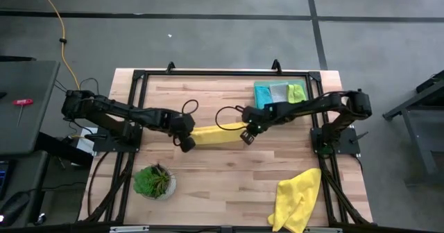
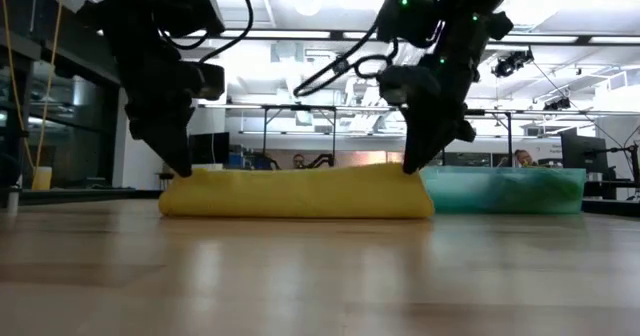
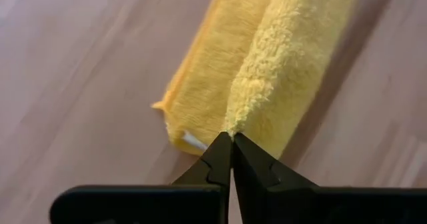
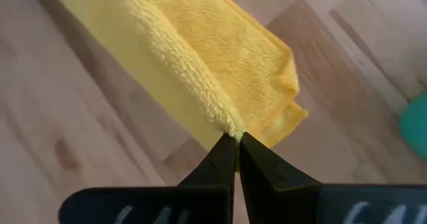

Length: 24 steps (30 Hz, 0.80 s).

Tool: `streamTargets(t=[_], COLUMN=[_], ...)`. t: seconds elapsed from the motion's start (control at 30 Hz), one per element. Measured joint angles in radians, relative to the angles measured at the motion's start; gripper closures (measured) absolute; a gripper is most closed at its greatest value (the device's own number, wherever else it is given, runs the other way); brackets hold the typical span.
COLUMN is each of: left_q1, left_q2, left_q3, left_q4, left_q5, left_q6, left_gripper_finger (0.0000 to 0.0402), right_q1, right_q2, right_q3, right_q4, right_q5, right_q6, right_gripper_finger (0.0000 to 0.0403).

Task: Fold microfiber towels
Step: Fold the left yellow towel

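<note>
At the centre of the high view, the left gripper and right gripper pinch their fingers closed on opposite ends of the folded yellow microfiber towel on the wooden worktop; no writing is legible.

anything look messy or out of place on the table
One yellow towel lies crumpled at the table's front right corner, unfolded. Otherwise nothing stands out: both grippers pinch the folded yellow towel mid-table.

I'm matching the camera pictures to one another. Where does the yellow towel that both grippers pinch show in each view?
High view: yellow towel at table centre, between both grippers.
Low view: long yellow roll across the middle.
Left wrist view: one end, above the fingers.
Right wrist view: other end.
Shared landmark: its pinched fold ridge.
</note>
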Motion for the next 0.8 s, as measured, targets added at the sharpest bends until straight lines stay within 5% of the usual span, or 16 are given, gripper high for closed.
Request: streamTargets(t=[0.3,0.8], left_q1=[0.002,0.002], left_q2=[0.000,0.000], left_q3=[0.001,0.001], left_q4=[-0.022,-0.022], left_q5=[-0.077,-0.112], left_q6=[-0.099,-0.057], left_gripper_finger=[0.0401,0.0383], right_q1=[0.007,0.007], right_q2=[0.046,0.047], right_q3=[0.001,0.001], right_q4=[-0.007,0.007], right_q5=[0.073,0.144], right_q6=[0.118,0.196], right_gripper_finger=[0.0403,0.0402])
